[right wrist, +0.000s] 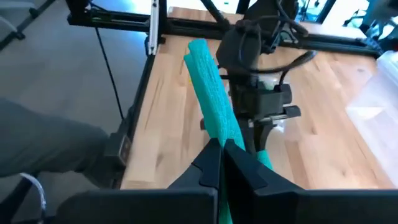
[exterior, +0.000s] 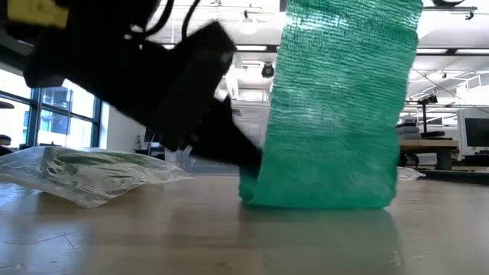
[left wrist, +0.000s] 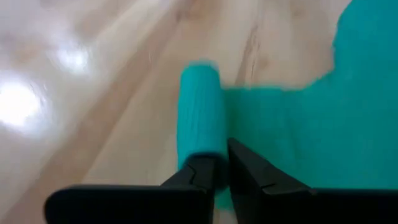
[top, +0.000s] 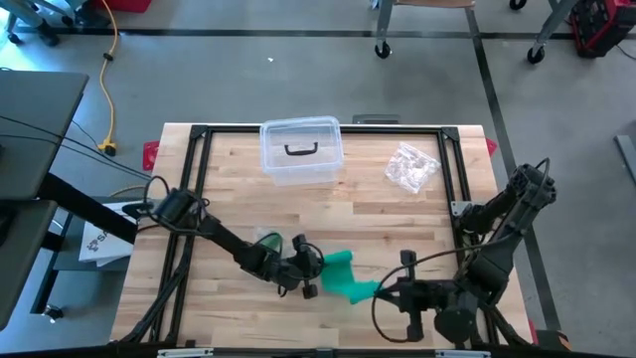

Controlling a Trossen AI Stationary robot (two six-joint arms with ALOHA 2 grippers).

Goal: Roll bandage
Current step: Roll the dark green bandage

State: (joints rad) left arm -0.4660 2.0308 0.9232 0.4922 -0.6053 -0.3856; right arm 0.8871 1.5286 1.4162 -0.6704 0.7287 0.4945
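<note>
Looks like a robotics lab or workshop.
Concrete floor point(top: 298, 80), yellow extension cord point(top: 107, 89), rolling chairs, monitors point(exterior: 475, 131) on desks behind.

We're looking past the wooden table point(top: 397, 214) onto a grey concrete floor point(top: 248, 80), where a yellow cable point(top: 107, 89) trails off left of the table. Beyond the table, tall windows point(exterior: 53, 114) glow, ceiling lights point(exterior: 248, 27) shine, and desks with monitors point(exterior: 474, 134) line the room.

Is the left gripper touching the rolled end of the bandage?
Touching. The left wrist view shows the left gripper with its fingers closed around the rolled end of the green bandage, no gap visible.
</note>
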